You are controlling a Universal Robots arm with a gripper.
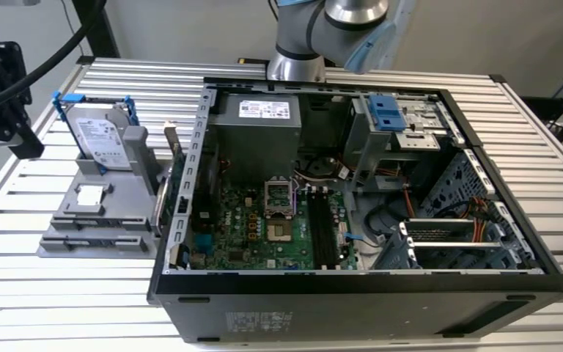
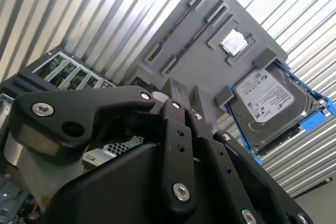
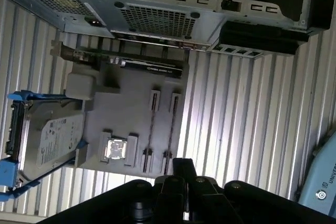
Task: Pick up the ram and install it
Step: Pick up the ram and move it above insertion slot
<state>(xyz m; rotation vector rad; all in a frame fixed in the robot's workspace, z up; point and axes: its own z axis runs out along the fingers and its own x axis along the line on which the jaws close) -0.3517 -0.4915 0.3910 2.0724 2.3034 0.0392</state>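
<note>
**A:** Where does the arm stand in the job?

**B:** Short of the pick, by the look of it. In both wrist views the black linkage gripper (image 2: 184, 91) hangs above the flat grey plastic parts tray (image 1: 64, 248). Its fingertips are drawn together with nothing between them.

**A:** And the ram?

**B:** That long, thin dark circuit-board stick cannot be picked out for certain. In the first wrist view, two thin dark lines (image 3: 153, 129) run between grey end blocks on the tray, near the fingertips. The ram is probably one of them seen edge-on, but which one cannot be told.

**A:** What lies around it, from the exterior view's left?

**B:** On the tray sit a silver-labelled hard drive in a blue frame (image 1: 100, 139) and a small square silver processor chip (image 1: 89, 195). Next, a dark expansion card with a tan metal bracket (image 1: 171, 145) stands on edge beside the open black computer case (image 1: 360, 284). Inside, the green motherboard (image 1: 247, 227) carries long black plastic slots (image 1: 321, 231).

**A:** How should the robot take the stick?

**B:** As a judgement, the fingers need to part before the arm descends, only a little wider than the board is thick. The pads should face its flat sides midway between the end blocks. A vertical descent and a straight lift should keep the stick from binding in its groove. A skewed grasp would probably tilt it.
</note>
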